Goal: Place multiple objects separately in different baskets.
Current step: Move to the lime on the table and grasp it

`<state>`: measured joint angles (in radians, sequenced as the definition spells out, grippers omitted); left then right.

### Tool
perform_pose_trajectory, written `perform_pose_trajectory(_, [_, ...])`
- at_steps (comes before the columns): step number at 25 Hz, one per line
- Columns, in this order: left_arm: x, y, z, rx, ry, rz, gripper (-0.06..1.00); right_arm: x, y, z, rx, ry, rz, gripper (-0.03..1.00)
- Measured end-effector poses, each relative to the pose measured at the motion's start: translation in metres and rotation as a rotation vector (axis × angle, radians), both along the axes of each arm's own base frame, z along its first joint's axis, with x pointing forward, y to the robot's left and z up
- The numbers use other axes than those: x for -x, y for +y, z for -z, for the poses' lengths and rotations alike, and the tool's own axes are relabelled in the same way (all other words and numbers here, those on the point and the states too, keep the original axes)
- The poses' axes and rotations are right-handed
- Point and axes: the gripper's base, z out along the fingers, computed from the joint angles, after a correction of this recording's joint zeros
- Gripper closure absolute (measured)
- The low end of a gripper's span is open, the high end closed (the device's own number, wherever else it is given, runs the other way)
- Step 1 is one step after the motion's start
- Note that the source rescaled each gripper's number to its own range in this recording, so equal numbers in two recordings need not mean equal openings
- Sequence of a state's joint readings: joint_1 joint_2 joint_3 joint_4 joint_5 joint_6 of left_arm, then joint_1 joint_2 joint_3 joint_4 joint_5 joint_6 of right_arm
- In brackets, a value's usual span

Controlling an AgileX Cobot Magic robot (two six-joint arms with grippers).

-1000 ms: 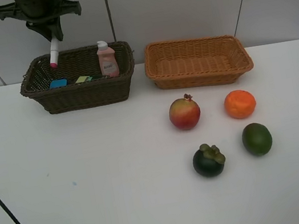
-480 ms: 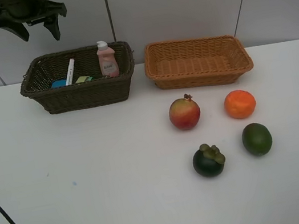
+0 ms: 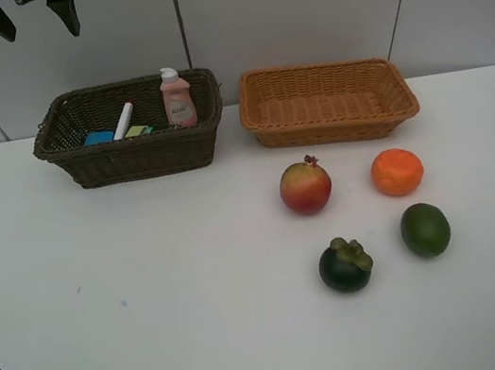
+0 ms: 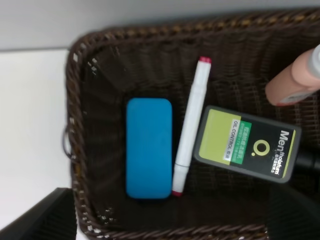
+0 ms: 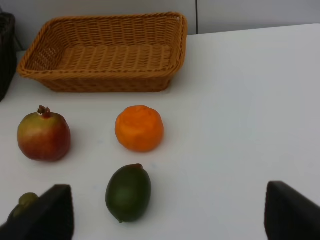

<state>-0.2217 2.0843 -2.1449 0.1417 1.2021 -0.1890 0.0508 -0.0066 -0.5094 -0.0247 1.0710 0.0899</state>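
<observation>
Both arms' jaws spread, empty; marker (image 4: 190,125) lies between blue block (image 4: 148,147) and dark bottle (image 4: 247,142) in brown basket (image 4: 76,75).

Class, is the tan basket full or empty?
Empty: the tan basket shows only bare weave inside, in both the high and right wrist views.

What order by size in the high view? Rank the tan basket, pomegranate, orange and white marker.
1. Tan basket.
2. Pomegranate and orange, about alike, unranked.
3. White marker.

Marker (image 4: 190,125) lies in the left basket (image 3: 133,159).
</observation>
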Motion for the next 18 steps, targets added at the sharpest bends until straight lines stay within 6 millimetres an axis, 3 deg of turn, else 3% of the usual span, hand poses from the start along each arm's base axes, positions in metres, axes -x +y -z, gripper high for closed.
perform_pose_trajectory(5, [0.040,0.033,-0.023,-0.025,0.013,-0.057,0.02,0.000,0.000,0.000,0.000,0.000,0.000,0.36])
perform_pose_trajectory(9, [0.094,0.059,-0.035,-0.027,0.040,-0.129,0.02,0.000,0.000,0.000,0.000,0.000,0.000,0.36])
perform_pose_trajectory(14, [0.174,0.064,-0.028,0.037,0.105,-0.155,0.02,0.000,0.000,0.000,0.000,0.000,0.000,0.36])
perform_pose_trajectory(18, [0.243,0.066,-0.008,0.100,0.155,-0.158,0.02,0.000,0.000,0.000,0.000,0.000,0.000,0.36])
